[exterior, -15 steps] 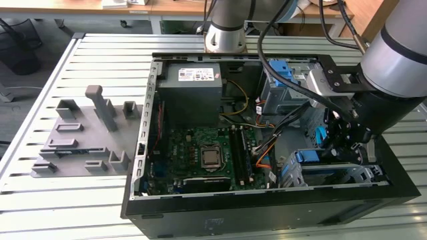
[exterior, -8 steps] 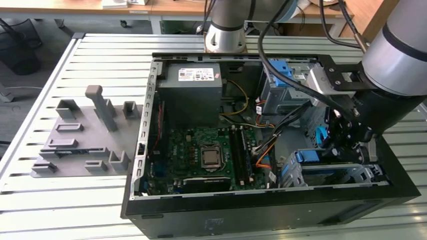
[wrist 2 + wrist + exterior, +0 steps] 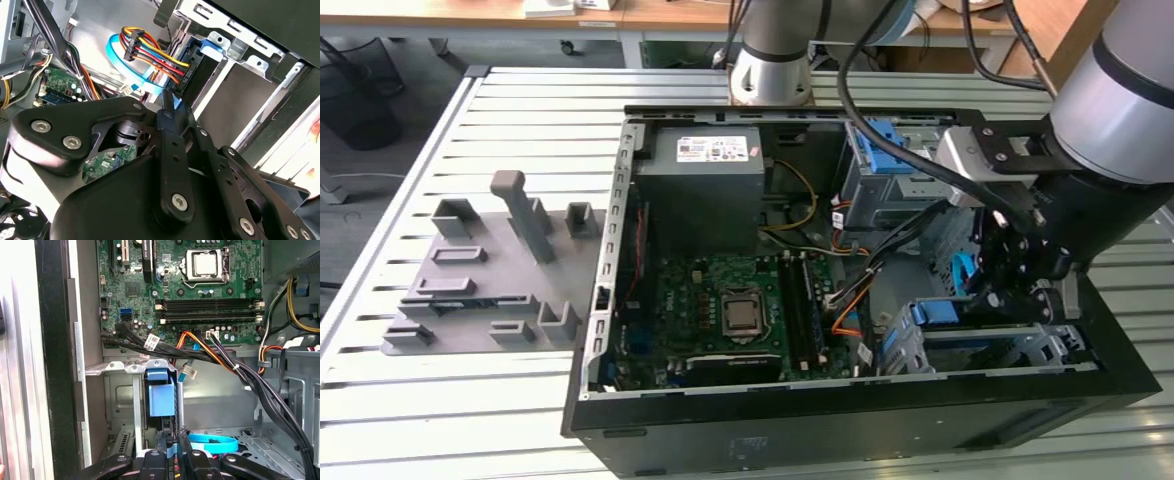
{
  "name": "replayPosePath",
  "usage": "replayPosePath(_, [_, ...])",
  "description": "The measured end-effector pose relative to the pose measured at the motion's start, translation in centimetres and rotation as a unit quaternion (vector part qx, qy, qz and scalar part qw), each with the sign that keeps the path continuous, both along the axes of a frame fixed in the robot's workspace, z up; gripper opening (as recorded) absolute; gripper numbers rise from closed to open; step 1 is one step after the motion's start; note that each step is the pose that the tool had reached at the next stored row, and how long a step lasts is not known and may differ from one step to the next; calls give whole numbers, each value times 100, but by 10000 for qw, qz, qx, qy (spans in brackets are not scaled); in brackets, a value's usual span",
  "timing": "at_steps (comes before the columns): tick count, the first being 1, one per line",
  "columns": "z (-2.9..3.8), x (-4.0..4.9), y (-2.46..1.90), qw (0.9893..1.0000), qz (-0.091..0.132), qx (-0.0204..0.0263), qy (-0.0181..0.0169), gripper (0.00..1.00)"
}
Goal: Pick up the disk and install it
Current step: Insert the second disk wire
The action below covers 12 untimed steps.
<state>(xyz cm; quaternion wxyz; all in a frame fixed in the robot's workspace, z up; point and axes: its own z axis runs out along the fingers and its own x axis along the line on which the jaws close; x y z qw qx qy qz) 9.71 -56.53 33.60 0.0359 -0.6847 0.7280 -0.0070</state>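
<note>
Exterior view, gripper [image 3: 1007,290] inside computer case [image 3: 720,420], disk [image 3: 965,285] upright in the drive bay.

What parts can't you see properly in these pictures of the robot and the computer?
- The gripper fingertips: in the exterior view, the drive bay hides them.
- The disk: in the first wrist view only its blue edge shows, the rest is hidden inside the bay.
- In the second wrist view, the gripper's black linkage blocks the motherboard.

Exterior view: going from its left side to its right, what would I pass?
Grey plastic tray → green circuit board → orange cables → pincer over the blue-framed disk.
</note>
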Motion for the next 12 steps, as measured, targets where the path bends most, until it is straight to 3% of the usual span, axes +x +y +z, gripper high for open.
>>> replayPosePath(4, [22,0,0,10000,0,-1,0,24])
replayPosePath(7, [37,0,1,10000,0,1,0,11])
replayPosePath(12, [39,16,1,10000,0,0,9,11])
